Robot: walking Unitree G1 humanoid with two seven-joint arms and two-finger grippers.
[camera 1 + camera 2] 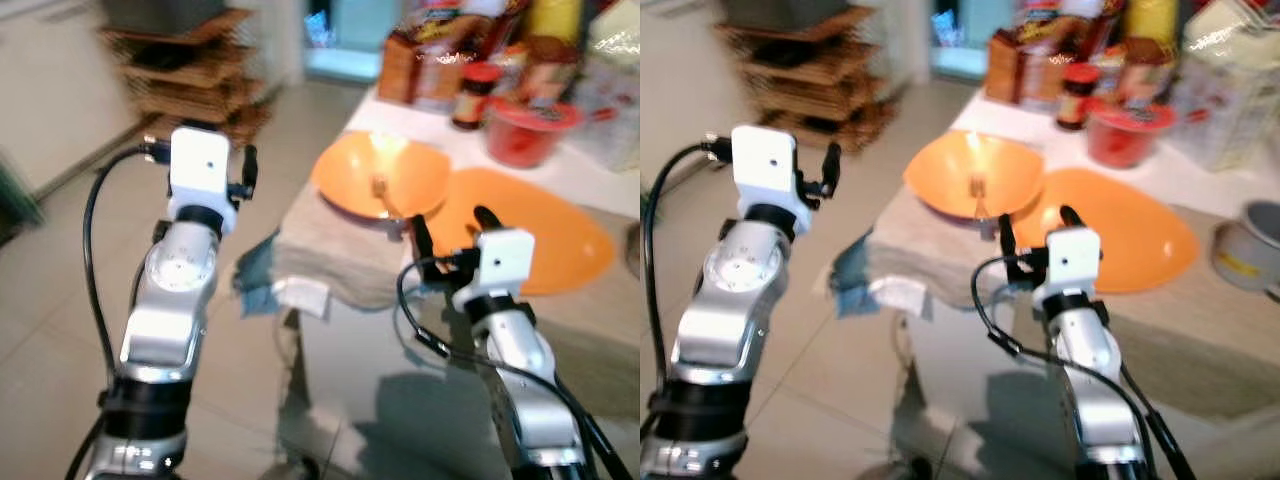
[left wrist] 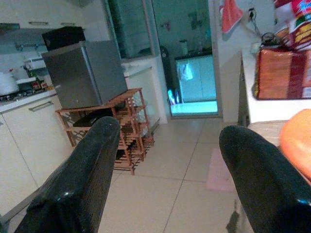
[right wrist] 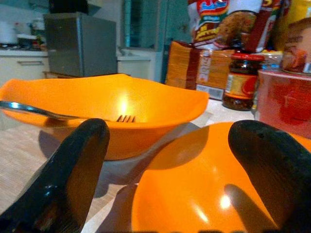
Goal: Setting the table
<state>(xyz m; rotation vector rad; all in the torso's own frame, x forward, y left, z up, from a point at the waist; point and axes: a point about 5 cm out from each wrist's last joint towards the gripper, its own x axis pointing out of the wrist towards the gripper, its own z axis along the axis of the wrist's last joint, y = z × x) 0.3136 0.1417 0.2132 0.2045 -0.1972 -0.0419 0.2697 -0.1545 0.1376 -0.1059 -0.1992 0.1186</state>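
Right pincer (image 1: 452, 228): hovering at counter (image 1: 600, 300) near edge, fingers (image 3: 73, 179) spread wide, gripping nothing. Pointing at two orange bowls.

Near bowl (image 3: 204, 194): sitting close to counter's near edge, directly ahead of right pincer, apart from fingertips. Looking empty inside.

Far bowl (image 1: 380, 175): resting on beige cloth (image 1: 320, 250) toward counter's left edge, w/ rim overlapping or touching near bowl; exact contact not clear. Fork (image 3: 63, 115) lying inside far bowl, tines toward centre, handle reaching out over rim.

Cloth draping over counter's left edge, w/ white tag (image 1: 300, 295) hanging down.

Left pincer (image 1: 248, 170): holding raised off counter's left edge, over tiled floor (image 2: 160, 194). Fingers (image 2: 82, 179) gaping wide, carrying nothing. Aiming toward wooden rack (image 2: 116, 131) w/ grey box-shaped appliance (image 2: 85, 73) on top, and doorway beyond.

Counter's far edge: crowding w/ groceries. Dark jar w/ red lid (image 3: 240, 80) standing beside red lidded tub (image 3: 286, 102); orange-brown packet (image 3: 194, 65) lying to jar's left; printed snack bags (image 3: 218, 22) stacking behind. Grey mug (image 1: 1250, 250) sitting toward counter's right edge.

Head views blurring slightly; labels on packaging not legible.
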